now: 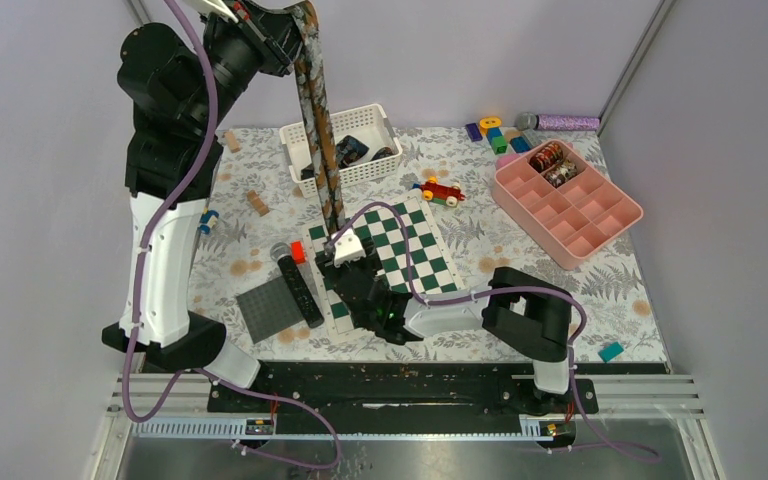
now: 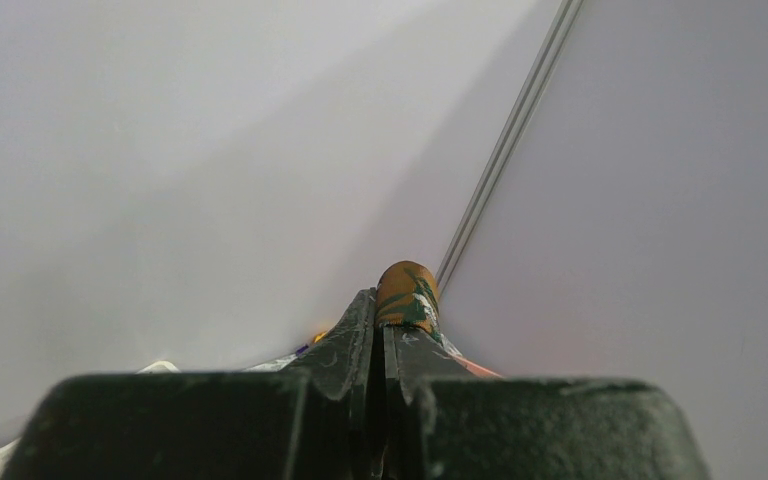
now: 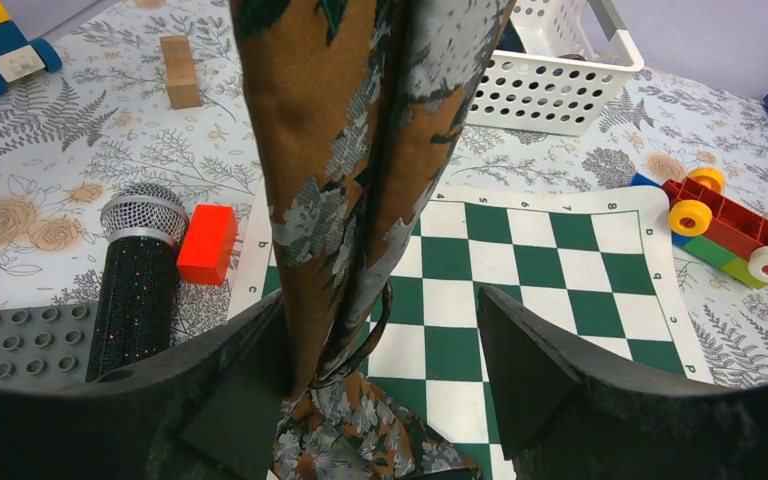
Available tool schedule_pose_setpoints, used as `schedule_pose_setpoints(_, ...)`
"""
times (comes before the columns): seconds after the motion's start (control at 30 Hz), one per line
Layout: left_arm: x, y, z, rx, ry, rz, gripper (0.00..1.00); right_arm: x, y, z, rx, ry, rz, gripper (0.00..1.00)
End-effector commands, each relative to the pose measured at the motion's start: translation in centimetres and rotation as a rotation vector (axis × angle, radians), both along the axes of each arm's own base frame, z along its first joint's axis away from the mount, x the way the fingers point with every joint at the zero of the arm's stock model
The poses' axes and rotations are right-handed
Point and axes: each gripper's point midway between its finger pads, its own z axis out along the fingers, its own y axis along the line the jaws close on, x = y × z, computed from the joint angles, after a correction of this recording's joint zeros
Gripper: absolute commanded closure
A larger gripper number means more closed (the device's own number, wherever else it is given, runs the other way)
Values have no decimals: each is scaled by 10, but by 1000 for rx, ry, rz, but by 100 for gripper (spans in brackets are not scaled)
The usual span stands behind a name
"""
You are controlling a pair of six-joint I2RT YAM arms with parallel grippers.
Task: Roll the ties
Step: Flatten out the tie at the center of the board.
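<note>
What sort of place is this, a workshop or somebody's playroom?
Probably a robot test booth: plain walls enclose a floral-covered table strewn with props such as a chessboard mat and a pink compartment tray.

blocked: hanging tie [image 3: 360,150] on chessboard [image 3: 520,260] | left flank: microphone [image 3: 140,270], red block [image 3: 207,243] | free: chessboard's right squares

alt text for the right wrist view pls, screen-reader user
A brown floral tie hangs doubled between the open fingers of the right pincer, its lower end bunched on a green-and-white chessboard mat. Behind lie a microphone, a red block, a white basket and a toy car.
</note>
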Motion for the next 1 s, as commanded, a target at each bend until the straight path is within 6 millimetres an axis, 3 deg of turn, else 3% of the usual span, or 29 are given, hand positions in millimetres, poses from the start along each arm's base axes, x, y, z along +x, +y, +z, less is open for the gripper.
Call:
schedule_pose_setpoints(0.0, -22, 10, 25, -31, -78, -3, 100, -1, 3, 1, 61, -5, -28, 27)
schedule_pose_setpoints(0.2, -23, 11, 27, -37, -85, -2, 100, -1, 6, -1, 103, 12, -25, 30)
schedule_pose_setpoints(0.47, -21, 12, 26, -38, -83, 2, 100, -2, 2, 7, 139, 1, -39, 56)
schedule_pose_setpoints(0.6, -19, 14, 26, -38, -85, 12, 100, -1, -12, 15, 122, -21, -69, 71)
schedule_pose_setpoints(0.8, -12, 15, 21, -35, -70, 18, 100, -5, -64, 50, 19, -75, -150, 87)
schedule_pose_setpoints(0.97, -6, 4, 7, -43, -42, -31, 100, -13, -119, 64, -65, -58, -223, 91)
